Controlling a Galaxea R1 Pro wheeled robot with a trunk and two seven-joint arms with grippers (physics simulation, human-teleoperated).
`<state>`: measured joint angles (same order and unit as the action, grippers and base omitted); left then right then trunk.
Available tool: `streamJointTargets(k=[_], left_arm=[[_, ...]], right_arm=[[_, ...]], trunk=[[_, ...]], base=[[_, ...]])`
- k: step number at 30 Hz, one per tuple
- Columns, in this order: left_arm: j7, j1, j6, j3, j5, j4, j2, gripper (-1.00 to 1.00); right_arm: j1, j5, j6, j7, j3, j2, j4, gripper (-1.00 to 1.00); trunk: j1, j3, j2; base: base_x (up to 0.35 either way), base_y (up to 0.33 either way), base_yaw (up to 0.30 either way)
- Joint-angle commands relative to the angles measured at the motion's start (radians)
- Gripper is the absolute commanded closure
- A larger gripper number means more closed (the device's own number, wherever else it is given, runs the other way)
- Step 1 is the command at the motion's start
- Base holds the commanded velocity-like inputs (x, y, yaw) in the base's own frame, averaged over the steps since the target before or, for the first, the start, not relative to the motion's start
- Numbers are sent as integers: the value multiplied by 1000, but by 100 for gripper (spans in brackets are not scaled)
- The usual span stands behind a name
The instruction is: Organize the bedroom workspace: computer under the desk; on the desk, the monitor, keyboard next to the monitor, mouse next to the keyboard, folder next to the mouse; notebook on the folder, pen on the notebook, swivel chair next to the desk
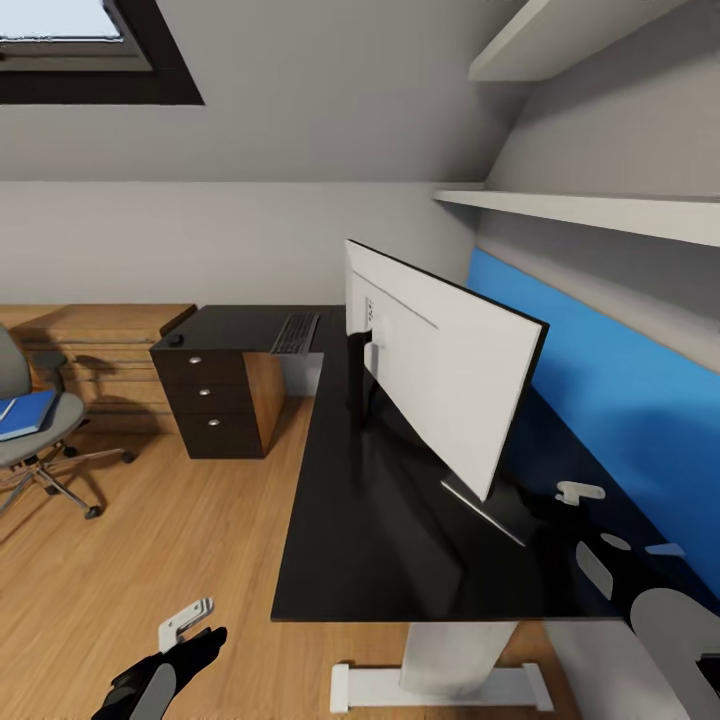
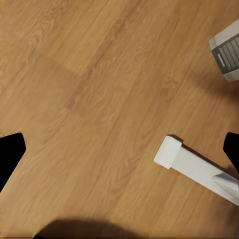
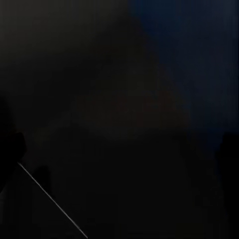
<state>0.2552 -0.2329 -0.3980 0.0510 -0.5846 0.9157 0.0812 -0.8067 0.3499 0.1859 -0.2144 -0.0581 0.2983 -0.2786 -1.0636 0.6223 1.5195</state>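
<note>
The black-topped desk runs from the near right to the far wall. On it stands the monitor, its white back toward me. Further back lie the keyboard and, near the left corner above the drawers, the small black mouse. At the far left is the swivel chair, apart from the desk, with the blue folder on its seat. My left gripper hangs open over bare floor. Behind the monitor, low over the desk top, my right gripper is open.
A wooden dresser stands against the far wall beside the drawer unit. The desk's white foot rests on the floor beside my left gripper. A grey vented box corner sits on the floor. Shelves overhang the desk.
</note>
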Motion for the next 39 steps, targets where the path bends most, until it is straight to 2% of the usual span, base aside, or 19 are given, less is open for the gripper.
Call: streamJointTargets(k=[1, 21, 39], left_arm=[[7, 0, -4, 0, -11, 2, 0, -100], [7, 0, -4, -3, -11, 2, 0, -100], [7, 0, -4, -3, -11, 2, 0, -100]], right_arm=[[0, 12, 0, -4, -7, 1, 45, -100], [0, 12, 0, -5, -8, 1, 45, -100], [0, 12, 0, -4, -8, 1, 45, -100]], trunk=[[0, 1, 0], [0, 1, 0], [0, 1, 0]], base=[[-122, 0, 0], [-22, 0, 0], [-130, 0, 0]])
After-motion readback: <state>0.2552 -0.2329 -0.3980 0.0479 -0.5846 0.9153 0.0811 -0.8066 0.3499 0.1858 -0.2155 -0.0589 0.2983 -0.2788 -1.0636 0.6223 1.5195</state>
